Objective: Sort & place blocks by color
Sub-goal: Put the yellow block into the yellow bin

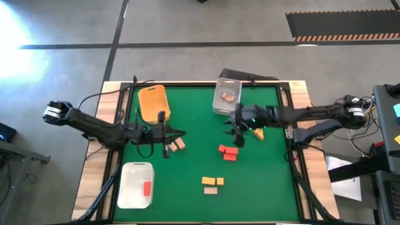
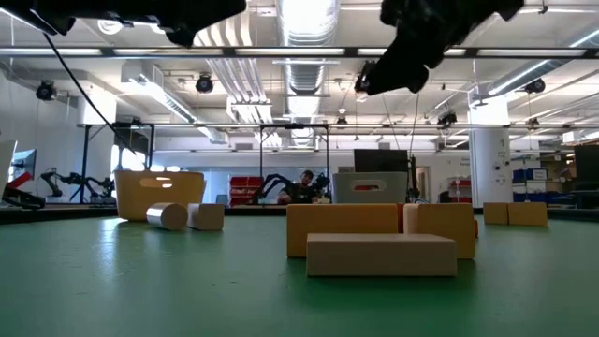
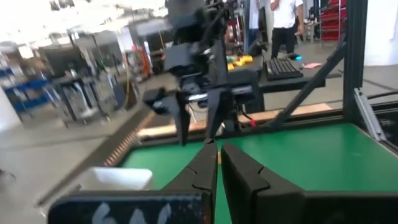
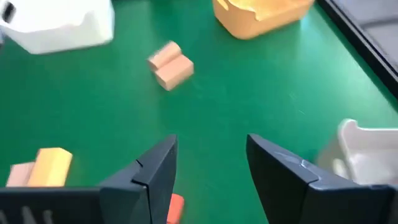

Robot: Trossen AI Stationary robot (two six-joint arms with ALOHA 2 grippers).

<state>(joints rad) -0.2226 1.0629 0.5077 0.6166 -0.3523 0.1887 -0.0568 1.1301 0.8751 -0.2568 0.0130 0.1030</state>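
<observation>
Not much of the sorting looks finished from where I stand. One red block (image 1: 147, 187) already lies in the white bin (image 1: 128, 199), and something small and reddish-tan sits in the clear bin (image 1: 220, 106); what colour it really is, I cannot tell. The orange bin (image 1: 145, 107) appears to hold nothing.

Taking the clear bin as the marker, the rest of the blocks are loose on the green mat (image 1: 200, 206). Three red blocks (image 1: 227, 152) lie a short way toward the front of the table from that bin. Farther out the same way sit a pair of yellow blocks with a tan one touching them (image 1: 211, 184). Well off to the left of it, near the orange bin, two tan blocks (image 1: 177, 145) rest side by side. A yellow piece (image 1: 258, 133) lies just to the right and front of the clear bin, close under the right arm.

The right gripper (image 1: 237, 131) hovers just in front of the clear bin, jaws spread partway with nothing between them; its own camera shows bare mat in the gap. The left gripper (image 1: 166, 132) waits beside the orange bin, fingers pressed together and empty.

I judge most of the job is left: at least nine blocks remain to be binned.
</observation>
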